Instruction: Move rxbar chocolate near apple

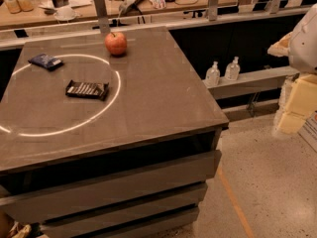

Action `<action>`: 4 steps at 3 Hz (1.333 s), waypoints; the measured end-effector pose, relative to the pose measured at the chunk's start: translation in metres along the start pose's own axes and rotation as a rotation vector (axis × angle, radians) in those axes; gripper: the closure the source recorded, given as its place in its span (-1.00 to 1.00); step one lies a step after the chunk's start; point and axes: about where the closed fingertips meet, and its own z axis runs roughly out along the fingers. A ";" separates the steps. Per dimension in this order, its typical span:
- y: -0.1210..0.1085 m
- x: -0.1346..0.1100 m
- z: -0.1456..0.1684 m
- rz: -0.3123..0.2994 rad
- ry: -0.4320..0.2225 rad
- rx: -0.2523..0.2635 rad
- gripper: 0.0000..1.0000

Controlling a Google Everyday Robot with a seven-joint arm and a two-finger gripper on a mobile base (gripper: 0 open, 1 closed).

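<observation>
The rxbar chocolate, a flat dark wrapped bar with pale stripes, lies on the grey table left of the middle. The red-orange apple stands near the table's far edge, well beyond the bar and a little to its right. My gripper hangs at the right edge of the view, off the table and over the floor, far from both things. It holds nothing that I can see.
A small dark blue packet lies at the far left of the table. A bright ring of light curves across the tabletop. Two clear bottles stand on a low shelf to the right. A cluttered wooden counter runs behind.
</observation>
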 end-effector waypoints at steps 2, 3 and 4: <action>0.002 -0.013 0.005 -0.005 -0.105 -0.004 -1.00; 0.006 -0.043 0.035 -0.023 -0.307 -0.014 -1.00; 0.013 -0.099 0.059 -0.025 -0.526 -0.028 -1.00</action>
